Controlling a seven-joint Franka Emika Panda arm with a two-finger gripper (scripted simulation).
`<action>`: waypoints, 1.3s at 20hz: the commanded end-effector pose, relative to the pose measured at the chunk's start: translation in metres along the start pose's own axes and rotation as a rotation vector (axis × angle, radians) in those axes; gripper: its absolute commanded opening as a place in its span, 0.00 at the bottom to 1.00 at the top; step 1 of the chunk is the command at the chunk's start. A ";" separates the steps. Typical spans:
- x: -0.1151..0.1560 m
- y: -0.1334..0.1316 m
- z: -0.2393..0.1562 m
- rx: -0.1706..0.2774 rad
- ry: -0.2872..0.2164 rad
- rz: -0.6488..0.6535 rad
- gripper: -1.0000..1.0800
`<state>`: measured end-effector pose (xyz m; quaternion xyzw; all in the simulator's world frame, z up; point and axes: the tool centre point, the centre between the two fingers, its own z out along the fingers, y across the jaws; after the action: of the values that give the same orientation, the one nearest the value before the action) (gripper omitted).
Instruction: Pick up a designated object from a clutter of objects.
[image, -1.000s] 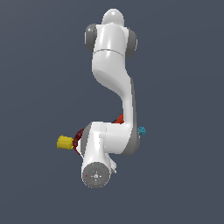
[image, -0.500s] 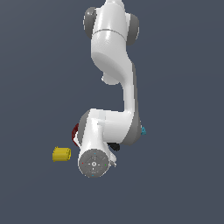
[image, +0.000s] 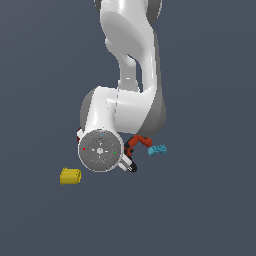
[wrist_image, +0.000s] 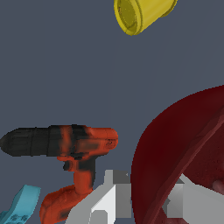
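Note:
The dark red bowl (wrist_image: 175, 153) fills one side of the wrist view, very close. My gripper (wrist_image: 148, 194) straddles its wall, with one grey finger (wrist_image: 109, 199) outside and the other (wrist_image: 192, 201) inside. The wall fills the gap between them, so the gripper looks shut on the bowl. In the exterior view the white wrist flange (image: 100, 150) hides the fingers. Only a sliver of the bowl (image: 79, 134) shows at its edge.
The orange-and-black drill (wrist_image: 74, 140) lies on its side next to the bowl and partly shows in the exterior view (image: 140, 141). A tiny cyan block (wrist_image: 19, 203) (image: 157, 149) lies beside the drill. The yellow cylinder (wrist_image: 142, 13) (image: 70, 176) lies apart on the exterior view's left.
The hand has moved up in the exterior view and the arm has folded over the clutter. The yellow cylinder shifted a little down in that view early on, then stayed.

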<state>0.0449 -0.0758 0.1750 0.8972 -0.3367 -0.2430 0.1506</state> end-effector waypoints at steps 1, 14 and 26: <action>-0.015 0.018 -0.017 0.001 0.002 0.000 0.00; -0.084 0.103 -0.100 0.002 0.001 0.001 0.00; -0.107 0.132 -0.131 0.001 0.002 0.001 0.00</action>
<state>-0.0247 -0.0852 0.3756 0.8972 -0.3372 -0.2419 0.1507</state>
